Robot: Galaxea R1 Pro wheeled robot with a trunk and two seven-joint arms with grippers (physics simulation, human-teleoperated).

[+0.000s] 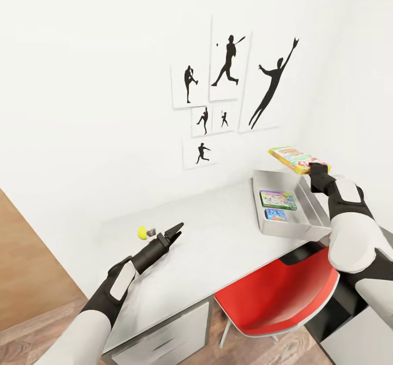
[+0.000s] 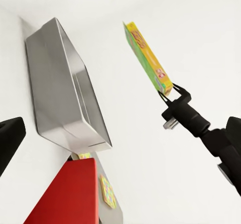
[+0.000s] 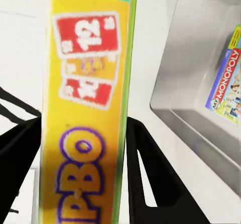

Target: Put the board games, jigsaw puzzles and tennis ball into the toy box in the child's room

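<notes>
right gripper [image 1: 315,167]: fingers [image 3: 150,174] clamped on the near edge of the yellow-green board game [image 1: 296,159]; box held up in the air, tilted, over the far right side of the toy box [image 1: 305,212]. Right wrist view shows a black finger on each side of the yellow cover, red cards printed on it.
left gripper [image 1: 176,229]: fingers wide open, nothing between them, hovering low over the tabletop [image 1: 229,239], pointing toward the toy box.
toy box: light grey bin with flared sides, sits on the right end of the light grey tabletop, close to the wall corner. Left wrist view sees it from outside [image 2: 60,83].
inside toy box: white-green board game [image 1: 278,199] lying flat, blue board game [image 1: 275,215] just beside it on the nearer side. Right wrist view catches the corner of one cover, reads "MONOPOLY" [image 3: 226,83].
tennis ball [image 1: 143,232]: on the tabletop, just beside the left gripper on its outer side, well apart from the toy box. Contact with the arm: cannot tell.
jigsaw puzzle [image 2: 107,191]: multicoloured sheet, seen in the left wrist view past the red chair [image 1: 278,294]; what it rests on is unclear.
red chair: pushed in at the tabletop edge, in front of the toy box.
wall: black sports-silhouette pictures [image 1: 229,89] above the tabletop.
</notes>
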